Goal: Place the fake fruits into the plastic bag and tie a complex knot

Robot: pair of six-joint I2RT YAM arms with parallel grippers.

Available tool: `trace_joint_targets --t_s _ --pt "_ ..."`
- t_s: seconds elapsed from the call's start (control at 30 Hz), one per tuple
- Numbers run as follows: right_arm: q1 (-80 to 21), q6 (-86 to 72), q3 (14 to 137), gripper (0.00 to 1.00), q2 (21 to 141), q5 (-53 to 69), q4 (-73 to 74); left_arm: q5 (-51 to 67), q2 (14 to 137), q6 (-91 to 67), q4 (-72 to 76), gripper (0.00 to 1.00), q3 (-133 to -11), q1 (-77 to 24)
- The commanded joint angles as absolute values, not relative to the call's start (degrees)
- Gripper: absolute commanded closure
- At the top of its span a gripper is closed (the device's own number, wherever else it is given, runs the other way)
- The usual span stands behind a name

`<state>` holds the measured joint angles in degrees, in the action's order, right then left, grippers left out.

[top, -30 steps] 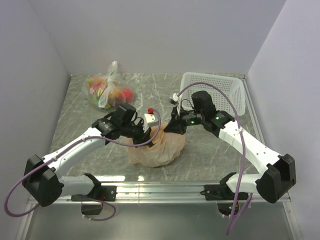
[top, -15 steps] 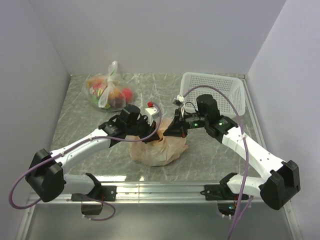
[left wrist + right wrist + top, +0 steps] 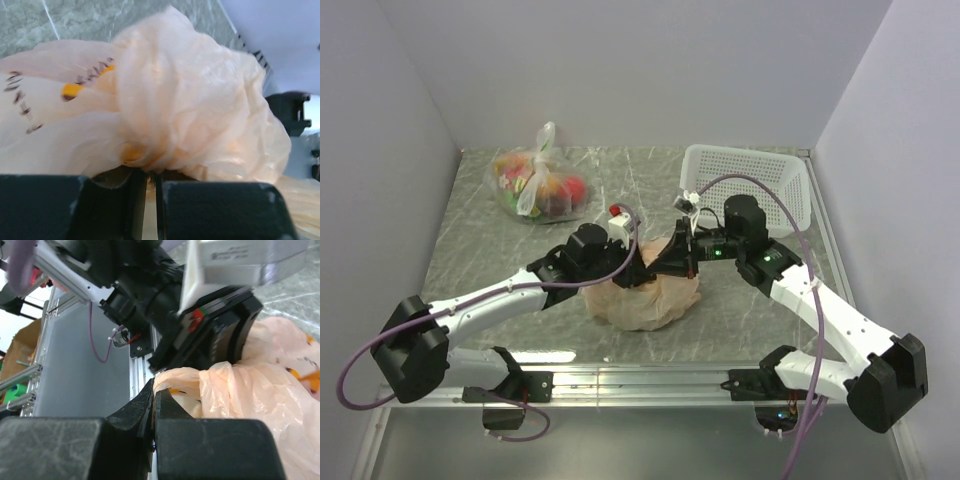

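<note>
The step in hand is the knot. No fake fruits lie loose on the table point(image 3: 480, 250), and the peach plastic bag point(image 3: 645, 300) sits bulging at the middle of it, between the two arms, so the loading is judged done.

The left gripper point(image 3: 632, 277) and the right gripper point(image 3: 672, 265) meet close together over the top of the bag. In the left wrist view the fingers are pressed together on a bunched twist of the peach film. In the right wrist view the jaws are likewise closed, with a fold of film pinched at their tips. The views are too close to say whether each holds a handle, or whether a first turn is already tied.

The next move likely calls for drawing the two pinched ends apart and crossing one over the other, with tension kept low enough that the thin film does not tear or slip out.

The heads are crowded and nearly touching, so a crossing risks a knock between wrist housings. There is open table toward the near edge and to either side. The white basket point(image 3: 790, 190) stands near the right arm's wrist, and the clear bag point(image 3: 535, 185) of mixed fruits lies behind the left arm, well apart.
</note>
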<state>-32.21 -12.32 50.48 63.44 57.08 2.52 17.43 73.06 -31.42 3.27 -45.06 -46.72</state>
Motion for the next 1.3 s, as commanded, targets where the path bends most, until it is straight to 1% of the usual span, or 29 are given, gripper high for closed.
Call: trace_joint_targets --t_s 0.0,0.07,0.1,0.13,0.17,0.2,0.27,0.33,0.43,0.5,0.57,0.73,0.77,0.83,0.87,0.9,0.93,0.97,1.13,1.2,1.27 --pt "-32.6 -11.6 50.4 1.00 60.4 62.7 -0.4 12.8 72.8 -38.8 13.2 0.84 -42.6 -46.8" --pt "-32.8 -10.6 49.4 0.98 60.5 63.5 1.1 12.6 71.9 -41.4 19.1 0.83 -40.1 -46.8" --pt "-32.6 -9.7 49.7 0.90 60.7 64.4 4.7 12.6 71.9 -41.6 20.3 0.83 -39.6 -46.7" --pt "-32.1 -5.6 51.7 0.82 60.9 64.5 8.1 12.4 72.4 -41.5 20.7 0.83 -39.8 -46.7" --pt "-31.2 -2.8 52.9 0.59 61.4 64.8 11.9 12.0 72.8 -41.5 19.9 0.84 -40.0 -46.7" --pt "-29.6 -1.4 53.8 0.47 61.7 65.6 15.5 12.1 73.0 -41.5 19.7 0.84 -40.2 -46.8" --pt "-22.7 -2.7 55.2 0.33 61.4 70.4 15.0 12.4 73.2 -41.3 20.3 0.85 -40.0 -46.8" --pt "-16.8 -9.4 56.1 0.31 61.0 72.5 10.1 12.8 73.0 -41.8 21.0 0.86 -39.5 -46.8" --pt "-13.5 -12.6 58.3 0.31 60.2 71.9 8.0 13.5 73.5 -41.6 21.0 0.88 -39.6 -46.8" --pt "-12.7 -12.0 58.0 0.35 60.1 65.9 8.6 13.5 73.5 -41.7 20.9 0.88 -39.4 -46.8" --pt "-12.7 -7.6 56.4 0.40 61.5 58.6 9.6 13.5 73.7 -41.8 20.7 0.88 -39.5 -46.9" --pt "-13.2 -4.1 53.9 0.41 70.4 53.5 9.3 13.4 73.7 -42.2 19.8 0.88 -40.2 -47.2" --pt "-13.5 -3.8 53.8 0.40 72.9 53.1 9.5 13.4 73.8 -42.3 19.7 0.88 -40.3 -47.3" --pt "-14.1 -2.8 52.9 0.35 74.5 55.5 9.5 13.3 73.8 -42.4 19.4 0.88 -40.4 -47.5" --pt "-14.3 -3.0 52.3 0.29 75.2 56.8 9.1 13.3 74.0 -42.6 19.6 0.88 -40.5 -47.4" --pt "-14.6 -2.9 51.6 0.25 75.5 58.2 8.7 13.4 74.1 -42.7 19.8 0.88 -40.6 -47.5" --pt "-15.1 -1.9 50.7 0.17 75.7 59.8 10.1 13.4 74.4 -42.6 20.0 0.88 -40.5 -47.5" --pt "-15.5 -1.4 50.3 0.13 76.1 61.1 10.8 13.5 74.5 -43.1 20.7 0.89 -40.5 -47.5" --pt "-17.4 -5.3 45.8 0.12 76.6 66.3 10.6 15.0 76.5 -44.5 24.0 0.90 -40.3 -47.5" --pt "-18.1 -11.1 42.9 0.11 76.4 68.2 5.6 16.5 77.2 -45.3 25.4 0.91 -40.2 -47.6" --pt "-18.7 -17.2 40.6 0.11 76.4 68.9 0.1 18.2 77.8 -45.9 26.5 0.95 -39.9 -47.5"
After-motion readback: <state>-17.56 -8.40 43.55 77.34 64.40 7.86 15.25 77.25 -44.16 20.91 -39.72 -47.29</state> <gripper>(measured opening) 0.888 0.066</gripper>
